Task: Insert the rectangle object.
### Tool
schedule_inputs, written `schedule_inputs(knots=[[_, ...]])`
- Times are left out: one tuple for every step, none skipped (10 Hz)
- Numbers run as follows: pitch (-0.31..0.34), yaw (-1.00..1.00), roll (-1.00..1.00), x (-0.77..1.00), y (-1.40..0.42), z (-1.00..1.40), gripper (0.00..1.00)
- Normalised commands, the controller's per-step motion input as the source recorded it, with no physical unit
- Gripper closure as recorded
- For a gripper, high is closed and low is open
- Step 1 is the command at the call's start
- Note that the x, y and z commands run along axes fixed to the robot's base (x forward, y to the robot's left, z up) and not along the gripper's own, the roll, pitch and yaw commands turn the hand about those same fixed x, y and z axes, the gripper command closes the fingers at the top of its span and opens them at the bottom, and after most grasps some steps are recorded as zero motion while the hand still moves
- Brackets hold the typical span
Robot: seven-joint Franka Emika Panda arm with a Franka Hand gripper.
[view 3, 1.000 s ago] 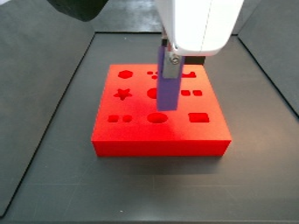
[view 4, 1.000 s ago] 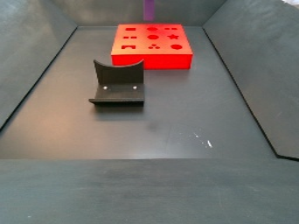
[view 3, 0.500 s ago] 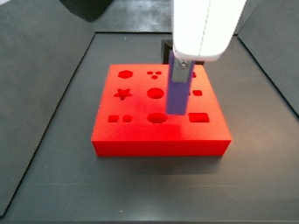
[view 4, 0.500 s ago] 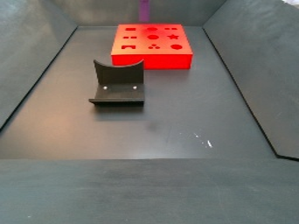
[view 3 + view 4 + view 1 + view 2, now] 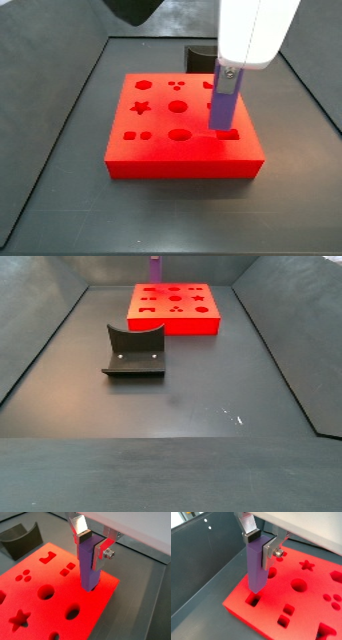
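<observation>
My gripper (image 5: 92,543) is shut on the rectangle object (image 5: 89,564), a slim purple-blue bar held upright. It hangs over the red block (image 5: 40,597) with shaped holes. In a wrist view the bar's lower end (image 5: 255,582) is just above a rectangular hole (image 5: 252,600) near the block's corner. In a side view the bar (image 5: 226,104) stands over the rectangular hole (image 5: 229,132) at the block's right side, its lower end a little above the top face. In a side view only the bar's lower end (image 5: 156,270) shows, above the block's far edge.
A dark grey curved holder (image 5: 134,352) stands on the dark floor, apart from the red block; it also shows in a wrist view (image 5: 20,538). Dark sloping walls (image 5: 34,316) enclose the floor on all sides.
My gripper has carried the bar to the right across the red block, from over its middle to over the rectangular hole at its right side.
</observation>
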Motion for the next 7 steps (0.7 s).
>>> schedule_inputs(knots=[[0.156, -0.10, 0.39, 0.76, 0.00, -0.10, 1.00], [0.206, 0.13, 0.35, 0.90, 0.00, -0.35, 1.00], [0.073, 0.10, 0.45, 0.85, -0.17, -0.24, 1.00], [0.077, 0.07, 0.41, 0.63, -0.18, -0.06, 1.00], [0.090, 0.14, 0.21, 0.53, -0.18, 0.00, 1.00], [0.119, 0.37, 0.08, 0.65, -0.12, 0.02, 1.00], [0.099, 0.35, 0.12, 0.60, -0.09, 0.00, 1.00]])
